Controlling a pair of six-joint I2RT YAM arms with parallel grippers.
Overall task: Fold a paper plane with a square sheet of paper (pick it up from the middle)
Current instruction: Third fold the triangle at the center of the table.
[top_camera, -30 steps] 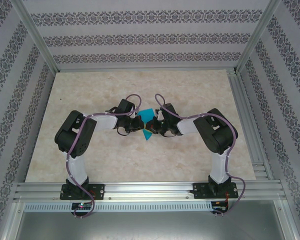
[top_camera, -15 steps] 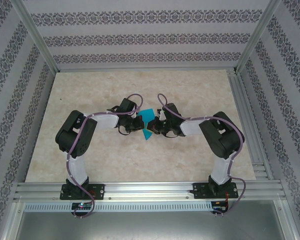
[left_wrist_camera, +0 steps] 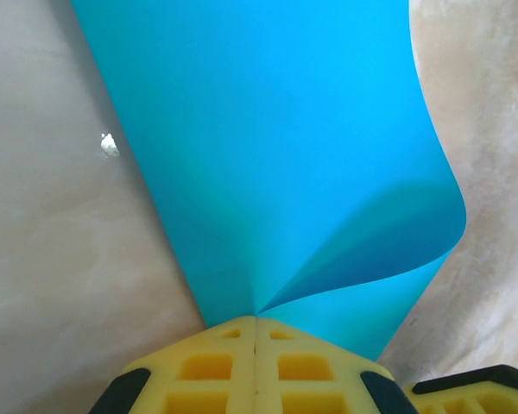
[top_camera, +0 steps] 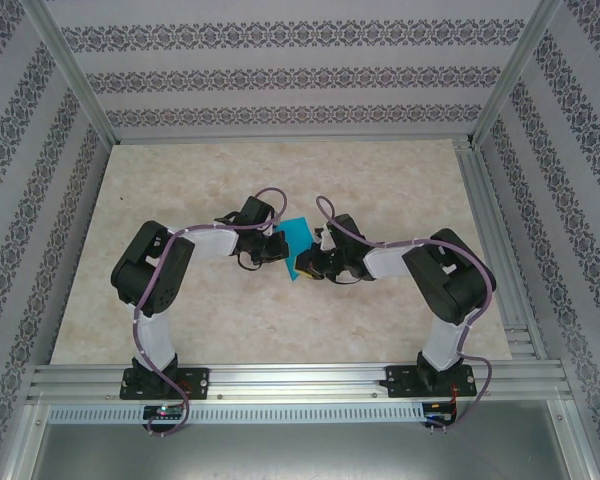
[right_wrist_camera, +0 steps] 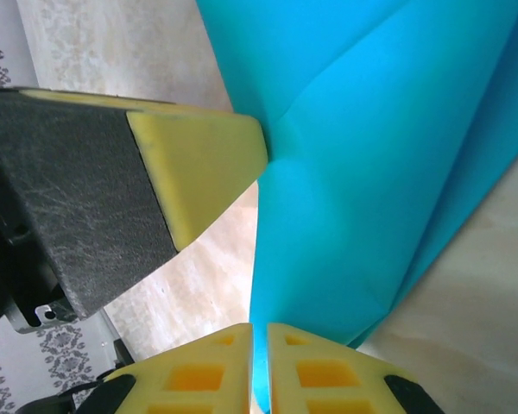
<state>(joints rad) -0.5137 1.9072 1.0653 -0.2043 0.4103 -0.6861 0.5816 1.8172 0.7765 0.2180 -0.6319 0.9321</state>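
The teal-blue square sheet of paper point(top_camera: 298, 234) is lifted off the table between my two grippers, bent and partly folded. In the left wrist view the sheet point(left_wrist_camera: 276, 155) fans out from my left gripper point(left_wrist_camera: 255, 317), whose yellow jaws are shut on its creased corner. From above, the left gripper point(top_camera: 280, 246) sits at the sheet's left edge and the right gripper point(top_camera: 306, 262) at its lower edge. In the right wrist view the sheet point(right_wrist_camera: 371, 172) hangs edge-on in the narrow slit of my right gripper point(right_wrist_camera: 260, 326), whose jaws stand slightly apart. The left gripper's finger point(right_wrist_camera: 198, 164) pinches the fold above.
The marbled tabletop point(top_camera: 180, 300) lies below both arms. An aluminium frame rail point(top_camera: 300, 380) runs along the near edge and another rail point(top_camera: 495, 240) along the right side. Patterned walls enclose the back and sides.
My right gripper's jaws have parted a little around the sheet, and the right arm has moved slightly up and toward the near edge. The sheet's lower tip still shows beside the right gripper. The left arm holds still.
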